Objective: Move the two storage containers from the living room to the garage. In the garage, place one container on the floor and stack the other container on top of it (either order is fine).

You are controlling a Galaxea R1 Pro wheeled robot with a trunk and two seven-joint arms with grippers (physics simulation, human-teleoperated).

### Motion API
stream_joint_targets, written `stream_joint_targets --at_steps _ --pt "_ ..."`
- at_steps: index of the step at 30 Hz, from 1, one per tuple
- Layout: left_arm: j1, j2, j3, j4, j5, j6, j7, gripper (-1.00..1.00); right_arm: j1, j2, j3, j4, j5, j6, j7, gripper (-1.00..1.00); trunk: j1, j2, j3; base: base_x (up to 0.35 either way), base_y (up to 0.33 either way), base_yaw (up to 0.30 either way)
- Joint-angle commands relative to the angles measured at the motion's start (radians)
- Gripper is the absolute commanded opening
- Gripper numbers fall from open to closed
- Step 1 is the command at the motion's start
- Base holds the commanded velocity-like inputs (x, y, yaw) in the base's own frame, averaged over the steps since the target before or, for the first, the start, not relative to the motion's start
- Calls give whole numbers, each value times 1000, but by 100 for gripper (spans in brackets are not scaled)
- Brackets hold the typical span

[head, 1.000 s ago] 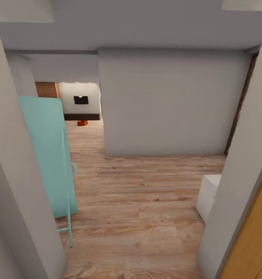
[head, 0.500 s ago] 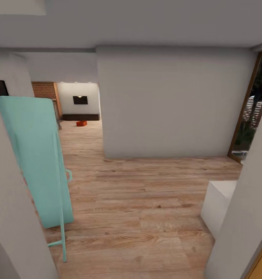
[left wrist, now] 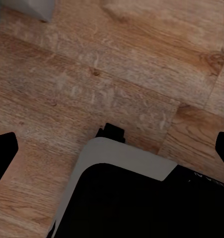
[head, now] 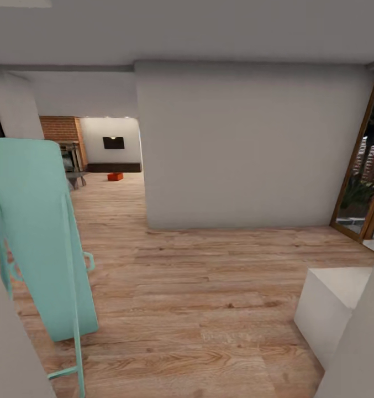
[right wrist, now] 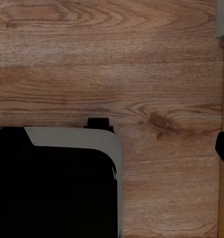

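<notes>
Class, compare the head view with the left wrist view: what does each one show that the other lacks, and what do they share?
Head view: a grey wall, a turquoise folded board, a white block, and far off an orange-red storage container below a black TV.
Left wrist view: the left gripper, fingertips wide apart, above the robot's black and white base.
Both: the pale wood-plank floor.

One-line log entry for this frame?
phase: transit | floor: wood planks | ahead: orange bin far off by dark cabinet | grippers: empty
</notes>
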Motion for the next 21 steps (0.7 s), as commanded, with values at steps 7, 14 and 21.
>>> stream_joint_targets --at_steps 7,14,21 --pt "-1 0 -1 0 5 -3 2 100 -1 -1 7 2 -6 -7 0 100 1 -1 -1 322 0 0" --pt "-1 0 -1 0 5 -4 2 100 -1 -1 7 3 -6 -7 0 100 1 -1 -1 322 0 0" --pt "-1 0 -1 0 5 -4 2 100 -1 -3 7 3 -6 -7 0 100 1 -1 -1 322 0 0"
